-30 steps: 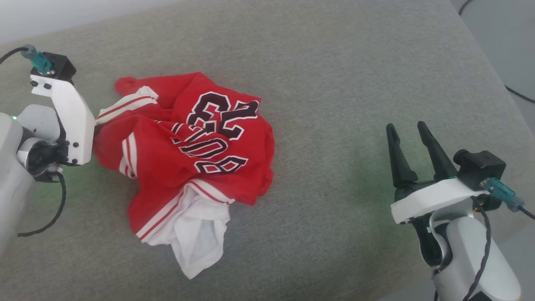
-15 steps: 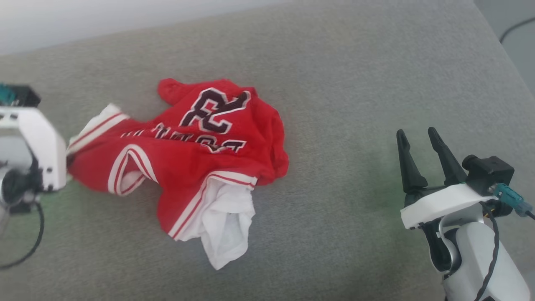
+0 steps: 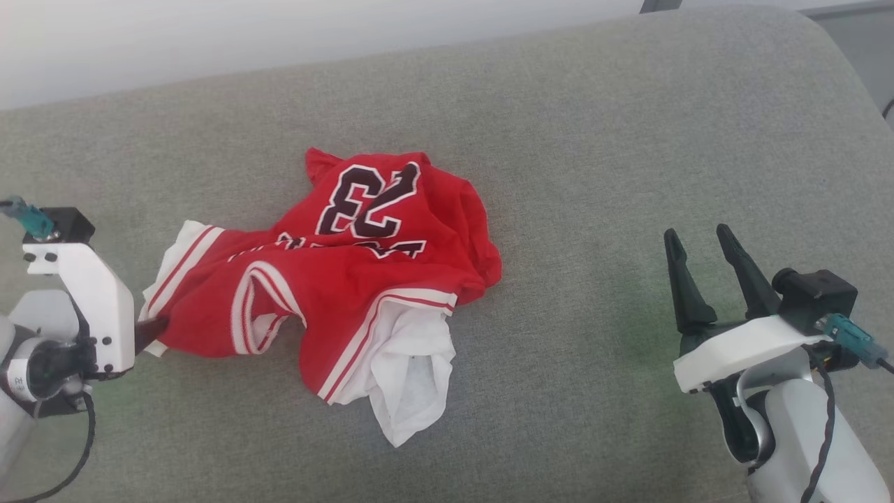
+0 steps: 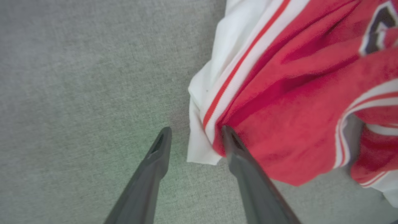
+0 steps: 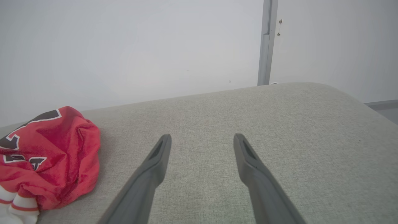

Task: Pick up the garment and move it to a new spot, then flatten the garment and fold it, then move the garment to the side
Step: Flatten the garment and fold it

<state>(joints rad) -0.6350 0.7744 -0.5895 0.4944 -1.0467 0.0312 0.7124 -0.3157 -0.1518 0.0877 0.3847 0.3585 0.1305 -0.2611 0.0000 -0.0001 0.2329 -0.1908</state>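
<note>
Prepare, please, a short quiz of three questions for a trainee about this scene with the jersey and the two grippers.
1. Which number is printed on the red jersey? A) 23 B) 32 C) 8
2. True or false: the right gripper is shut on the jersey.
3. Fill in: the jersey's striped corner lies between the open fingers of the ____ gripper.
Key: 1 A. 2 False: the right gripper stands open, apart from the jersey. 3 Left: the left gripper.

A grey, woven, fabric-covered tabletop point(image 3: 594, 140) with a rounded far corner spans the foreground; behind it rises a plain white wall point(image 5: 124, 46); a slim grey vertical metal strip point(image 5: 266, 46) runs down that wall to the tabletop's far edge.
</note>
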